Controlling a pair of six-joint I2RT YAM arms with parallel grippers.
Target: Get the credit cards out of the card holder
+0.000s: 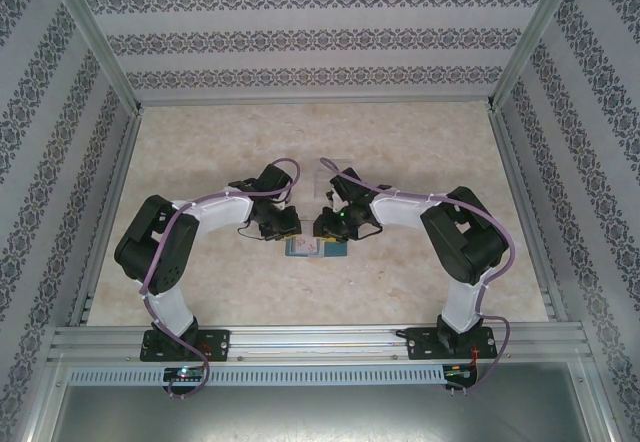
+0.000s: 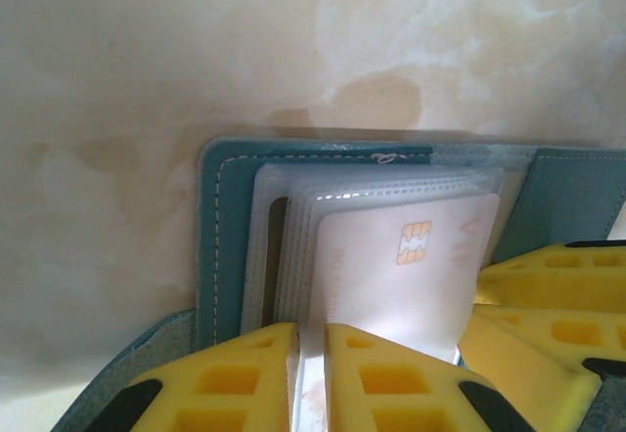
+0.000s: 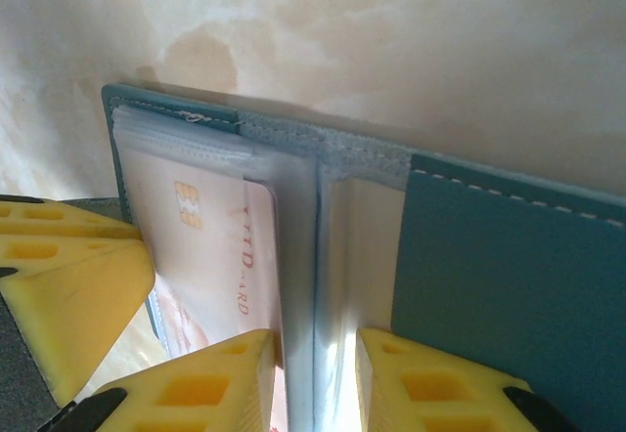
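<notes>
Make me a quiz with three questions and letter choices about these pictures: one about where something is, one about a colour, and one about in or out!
1. Where is the card holder?
A) on the table, between the left gripper and the right gripper
B) stuck on the back wall
C) up in the air

2. What colour is its cover?
A) red
B) teal-blue
C) black

3. The pale card with the gold chip is
A) out on the table
B) tucked in a clear sleeve
C) bent in half

Answers: 1 A, it lies open on the table with both grippers at it. 2 B, both wrist views show teal. 3 B, stitched clear plastic covers its top edge.
</notes>
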